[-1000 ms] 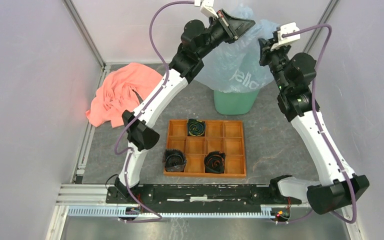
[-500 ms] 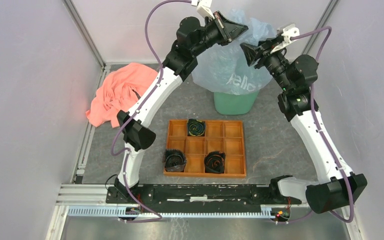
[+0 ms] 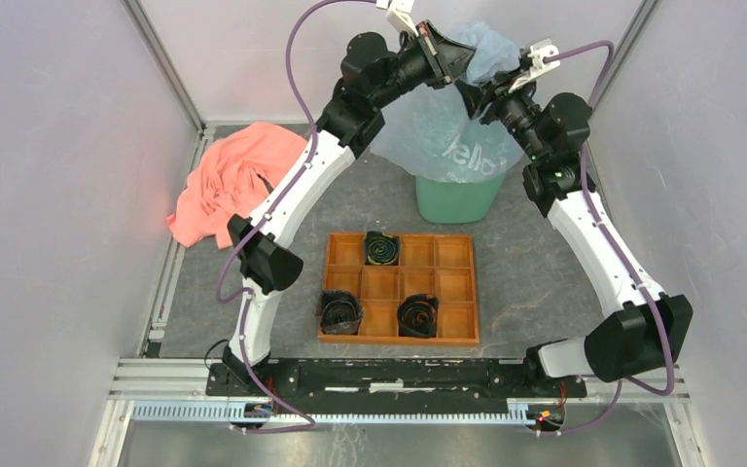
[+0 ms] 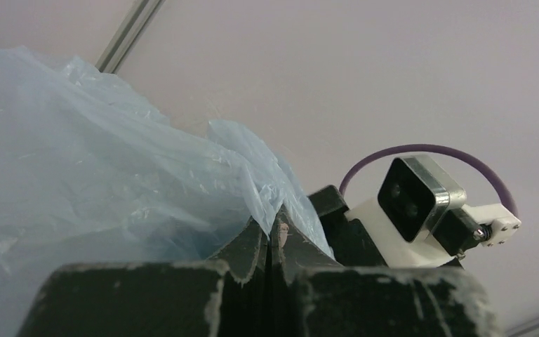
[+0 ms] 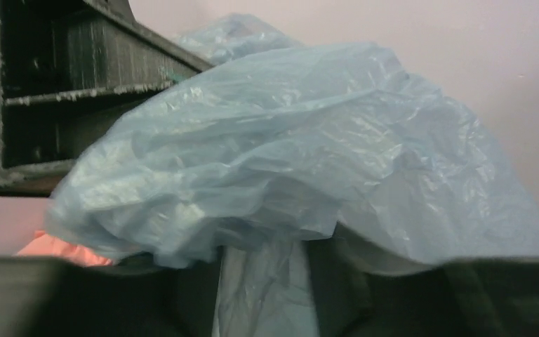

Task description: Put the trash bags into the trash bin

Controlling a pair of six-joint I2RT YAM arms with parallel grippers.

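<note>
The pale blue trash bag (image 3: 438,131) hangs crumpled over the mint-green trash bin (image 3: 457,202) at the back of the table, covering the bin's rim. High above the bin, my left gripper (image 3: 467,56) is shut on a top fold of the bag (image 4: 112,161), and the film is pinched between its fingertips (image 4: 272,228). Just below and right of it is my right gripper (image 3: 464,91). In the right wrist view the bag (image 5: 288,140) drapes over this gripper (image 5: 263,288). Its jaws stand apart, with loose film in the gap.
A salmon-pink cloth (image 3: 238,180) lies at the back left. An orange-brown wooden tray (image 3: 401,338) sits in front of the bin with three black coiled rolls (image 3: 381,250) in its compartments. Enclosure walls stand close on both sides and behind.
My right gripper has opened, letting go of the bag, and swung left and slightly down toward the left gripper. The left gripper stays shut on the bag and has barely moved.
</note>
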